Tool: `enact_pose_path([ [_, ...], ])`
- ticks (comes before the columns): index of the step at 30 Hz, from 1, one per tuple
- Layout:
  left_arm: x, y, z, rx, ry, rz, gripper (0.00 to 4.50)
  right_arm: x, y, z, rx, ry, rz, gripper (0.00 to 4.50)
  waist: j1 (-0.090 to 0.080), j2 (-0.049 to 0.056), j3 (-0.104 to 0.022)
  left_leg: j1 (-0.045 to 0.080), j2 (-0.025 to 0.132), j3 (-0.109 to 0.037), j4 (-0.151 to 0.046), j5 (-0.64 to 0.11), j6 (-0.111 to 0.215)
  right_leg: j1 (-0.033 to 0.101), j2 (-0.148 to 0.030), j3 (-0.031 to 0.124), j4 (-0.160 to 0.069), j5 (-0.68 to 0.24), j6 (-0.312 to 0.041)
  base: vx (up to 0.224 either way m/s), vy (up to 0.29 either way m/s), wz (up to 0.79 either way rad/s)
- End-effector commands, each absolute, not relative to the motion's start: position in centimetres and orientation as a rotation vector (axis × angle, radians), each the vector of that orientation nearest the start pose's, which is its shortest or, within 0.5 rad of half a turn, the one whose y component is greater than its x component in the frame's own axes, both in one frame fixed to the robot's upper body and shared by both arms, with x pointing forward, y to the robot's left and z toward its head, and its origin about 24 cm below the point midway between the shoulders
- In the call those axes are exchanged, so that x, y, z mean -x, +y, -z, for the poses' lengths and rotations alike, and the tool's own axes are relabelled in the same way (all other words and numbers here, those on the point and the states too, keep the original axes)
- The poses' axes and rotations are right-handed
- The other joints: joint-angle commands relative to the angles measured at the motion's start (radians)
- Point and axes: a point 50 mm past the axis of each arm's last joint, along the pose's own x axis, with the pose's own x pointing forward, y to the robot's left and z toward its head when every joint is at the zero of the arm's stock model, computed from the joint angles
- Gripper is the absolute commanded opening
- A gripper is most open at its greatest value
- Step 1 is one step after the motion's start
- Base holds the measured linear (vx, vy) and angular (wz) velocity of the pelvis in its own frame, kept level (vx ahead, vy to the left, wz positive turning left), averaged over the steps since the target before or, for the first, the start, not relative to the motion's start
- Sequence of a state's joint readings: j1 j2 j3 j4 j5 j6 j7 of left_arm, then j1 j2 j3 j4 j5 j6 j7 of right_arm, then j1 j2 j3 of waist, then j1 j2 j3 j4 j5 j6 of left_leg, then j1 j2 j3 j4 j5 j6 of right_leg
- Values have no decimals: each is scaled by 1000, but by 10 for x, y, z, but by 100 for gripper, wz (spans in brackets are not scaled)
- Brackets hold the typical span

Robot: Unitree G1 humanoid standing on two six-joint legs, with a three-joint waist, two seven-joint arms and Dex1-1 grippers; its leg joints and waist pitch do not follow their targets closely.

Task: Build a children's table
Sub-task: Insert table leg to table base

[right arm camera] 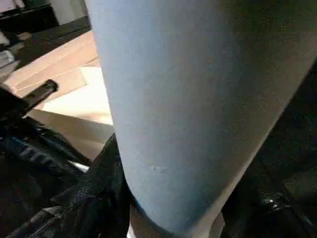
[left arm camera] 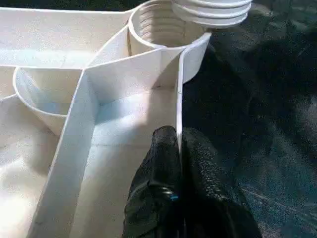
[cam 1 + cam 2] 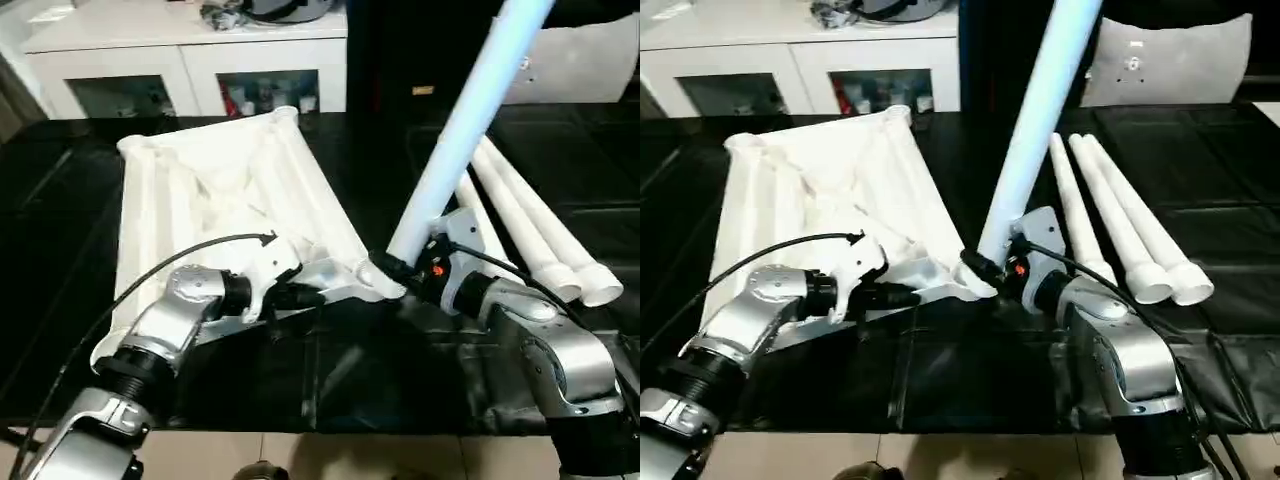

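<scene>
The children's table top (image 3: pixel 200 190) lies upside down on the black mat, ribs and corner sockets facing up. My left gripper (image 2: pixel 178 136) is shut on its thin raised rim (image 2: pixel 179 89), just short of the near right corner socket (image 2: pixel 158 25). My right gripper (image 3: pixel 405 270) is shut on a long white leg (image 3: pixel 460 130) low on its shaft. The leg leans up and to the right. Its threaded end (image 2: pixel 213 10) sits at the mouth of that socket, tilted. Black fingers (image 1: pixel 99 188) wrap the leg (image 1: pixel 188 99) in the right wrist view.
Three more white legs (image 3: pixel 540 235) lie side by side on the mat to the right. A white cabinet with glass doors (image 3: pixel 180 60) stands behind the table top. A grey-white cushion (image 3: pixel 1170 60) leans at the back right. The mat's front edge is close to my arms.
</scene>
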State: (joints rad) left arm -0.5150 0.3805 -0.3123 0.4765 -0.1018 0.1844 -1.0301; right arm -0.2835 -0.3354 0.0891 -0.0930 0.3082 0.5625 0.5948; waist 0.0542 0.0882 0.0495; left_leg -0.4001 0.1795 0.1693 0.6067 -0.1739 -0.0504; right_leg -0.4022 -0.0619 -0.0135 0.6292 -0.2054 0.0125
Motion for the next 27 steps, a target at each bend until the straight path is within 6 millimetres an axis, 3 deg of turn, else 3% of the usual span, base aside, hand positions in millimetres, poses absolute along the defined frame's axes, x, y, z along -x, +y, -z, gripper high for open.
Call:
enact_pose_path([
  [1,-304,135,-39,-339,473,1224,1,-287,-132,-97,41,202,-824,193,3,-14,-70,22,32,-10,-67,-177,12,46,-61,27,-77,-118,-217,0,0,0],
  [9,-296,145,-28,-593,518,1288,0,-293,-125,-100,10,232,-879,193,3,-15,-69,25,35,-12,-70,-193,3,45,-61,27,-78,-142,-215,0,0,0],
  [10,-294,145,-29,-588,506,1306,0,-293,-124,-99,8,238,-890,193,2,-15,-68,25,34,-11,-71,-197,-1,45,-61,27,-77,-146,-214,0,0,0],
  [11,-292,144,-30,-572,496,1332,0,-293,-123,-98,8,244,-901,193,1,-22,-67,25,35,-10,-72,-201,-1,44,-61,27,-79,-153,-214,0,0,0],
  [13,-290,142,-32,-545,470,1356,0,-291,-122,-95,6,260,-909,193,4,-19,-68,27,35,-10,-72,-203,-5,42,-63,28,-79,-170,-212,0,0,0],
  [19,-293,140,-35,-496,440,1311,0,-287,-121,-85,8,287,-905,193,10,-22,-71,28,36,-10,-73,-194,-7,41,-60,28,-74,-123,-217,0,0,0],
  [22,-295,143,-34,-466,467,1269,0,-289,-120,-84,1,284,-898,193,9,-24,-68,29,34,-9,-74,-223,-13,39,-62,28,-78,-169,-213,0,0,0],
  [24,-294,144,-34,-412,475,1275,43,-289,-120,-82,2,287,-901,193,8,-26,-65,30,35,-9,-77,-241,-18,37,-62,29,-82,-211,-207,0,0,0],
  [27,-294,144,-35,-402,466,1276,57,-287,-120,-78,21,300,-906,193,8,-29,-65,30,35,-11,-78,-246,-22,38,-63,30,-84,-241,-193,0,0,0],
])
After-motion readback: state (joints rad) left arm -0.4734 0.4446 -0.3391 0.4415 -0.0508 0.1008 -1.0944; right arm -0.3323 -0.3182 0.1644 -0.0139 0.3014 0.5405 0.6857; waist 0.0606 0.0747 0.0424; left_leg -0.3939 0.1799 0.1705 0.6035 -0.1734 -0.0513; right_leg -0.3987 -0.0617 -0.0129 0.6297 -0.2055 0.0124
